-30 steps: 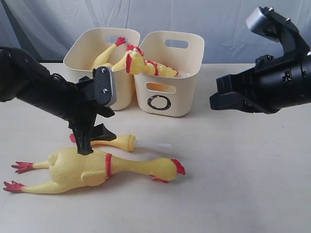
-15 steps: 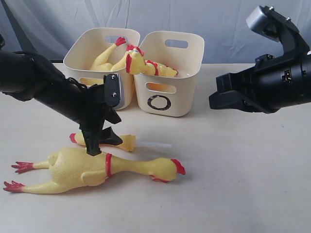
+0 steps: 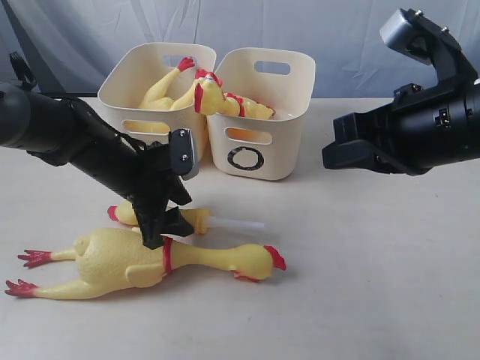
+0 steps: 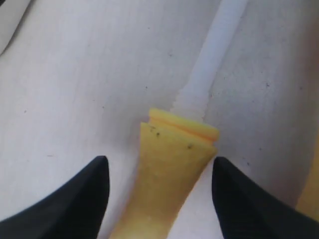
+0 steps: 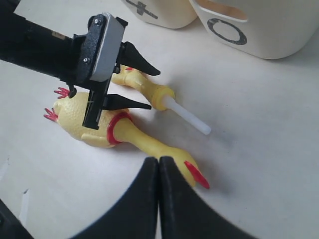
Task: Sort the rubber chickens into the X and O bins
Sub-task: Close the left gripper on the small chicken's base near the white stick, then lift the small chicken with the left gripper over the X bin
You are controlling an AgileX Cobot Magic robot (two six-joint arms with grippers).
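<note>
Got the left pincer [image 5: 153, 89] spread wide, straddling the small rubber chicken [image 4: 167, 169] crosswise at its neck, looks ready to squeeze.

The pale counter [image 3: 375, 262] carries a large rubber chicken [image 3: 127, 262] lying on its side in front, a small chicken [image 3: 196, 220] with a white tube [image 3: 238, 223] just behind it, and the X bin [image 3: 124, 82] and O bin [image 3: 279, 146] side by side at the back.

The large rubber chicken [image 3: 120, 266] is yellow with a red comb, feet and neck ring, the small chicken [image 3: 196, 220] is yellow with a white tube [image 3: 236, 223], and the X bin [image 3: 120, 90] and O bin [image 3: 289, 142] are cream with black marks.
</note>
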